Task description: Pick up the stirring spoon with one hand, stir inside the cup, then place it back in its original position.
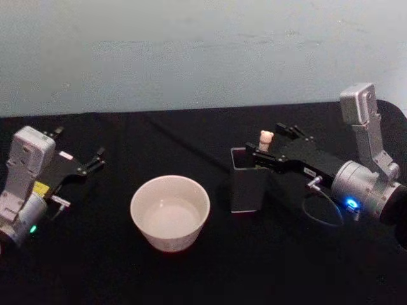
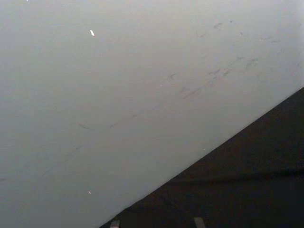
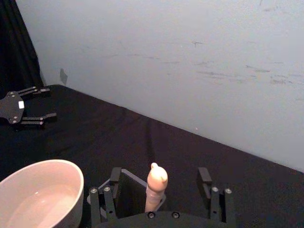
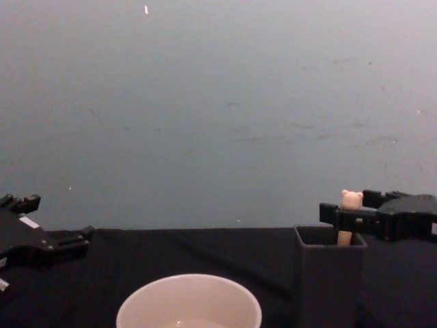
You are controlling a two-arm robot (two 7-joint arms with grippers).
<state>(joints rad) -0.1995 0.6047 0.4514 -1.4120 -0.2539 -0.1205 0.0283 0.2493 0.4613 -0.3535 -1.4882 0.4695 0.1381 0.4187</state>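
Our right gripper [image 1: 267,140] reaches forward with fingers spread wide; our left gripper [image 1: 80,143] rests parked at left, also spread.

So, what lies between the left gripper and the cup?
Only bare table between left gripper and cup, in the head view; right gripper open around the stirring spoon in its holder.

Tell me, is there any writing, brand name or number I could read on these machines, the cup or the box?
None can be read.
Yellow label on the left arm: too blurred to read.
White sticker on the left gripper: too small to read.
On the cup and the holder box: no writing seen.
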